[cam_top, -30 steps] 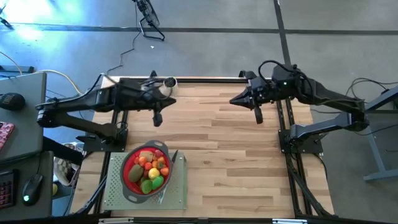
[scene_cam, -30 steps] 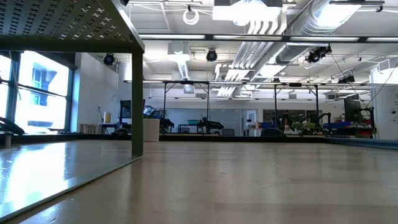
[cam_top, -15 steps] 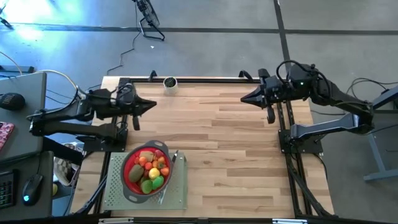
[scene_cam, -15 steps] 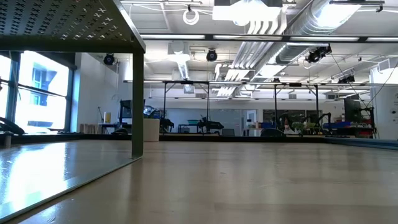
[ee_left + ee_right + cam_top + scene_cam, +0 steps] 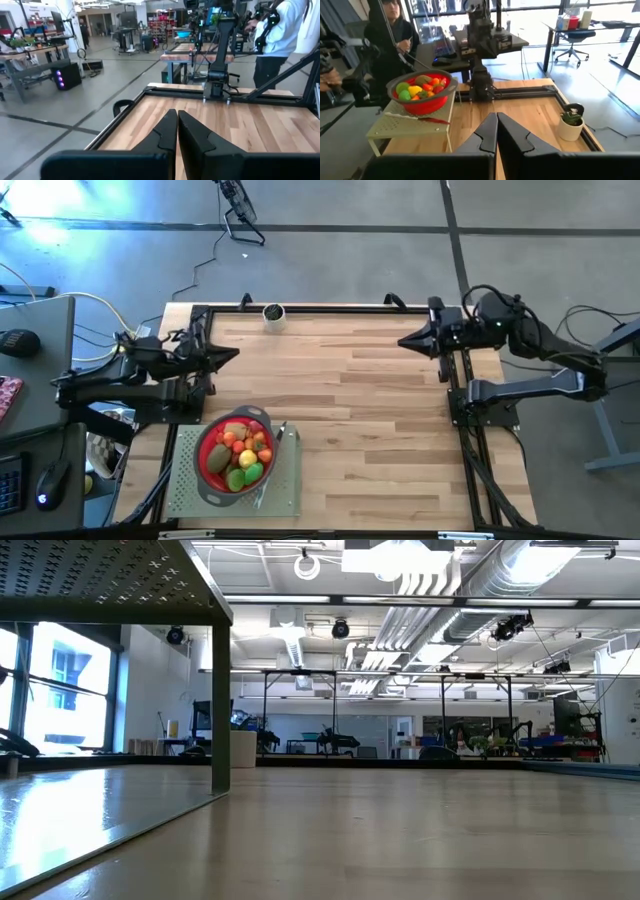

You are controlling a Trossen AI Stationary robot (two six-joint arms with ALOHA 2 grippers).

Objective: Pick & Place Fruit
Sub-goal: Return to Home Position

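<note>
The fruit (image 5: pixel 240 453) is a heap of small red, orange, yellow, green and brown pieces in a red strainer (image 5: pixel 207 470) with a grey rim. The strainer stands on a perforated grey stand (image 5: pixel 283 490) at the table's near left; the right wrist view also shows the fruit (image 5: pixel 420 86). My left gripper (image 5: pixel 234 353) is shut and level at the table's left edge, far from the fruit, its fingers (image 5: pixel 169 131) closed with nothing between. My right gripper (image 5: pixel 403 340) is shut near the far right edge, its fingers (image 5: pixel 487 131) empty too.
A slim grey knife (image 5: pixel 283 435) lies on the stand beside the strainer. A small potted plant (image 5: pixel 272 314) stands at the far edge. The stand's top (image 5: pixel 100 580) and leg (image 5: pixel 220 710) fill the low view's left. People stand beyond the table (image 5: pixel 390 35), (image 5: pixel 280 30).
My left gripper has drawn back toward the table's left edge, sinking and tipping up to level. My right gripper has drawn back toward the right edge. Both have stayed shut. The strainer and fruit have not moved.
</note>
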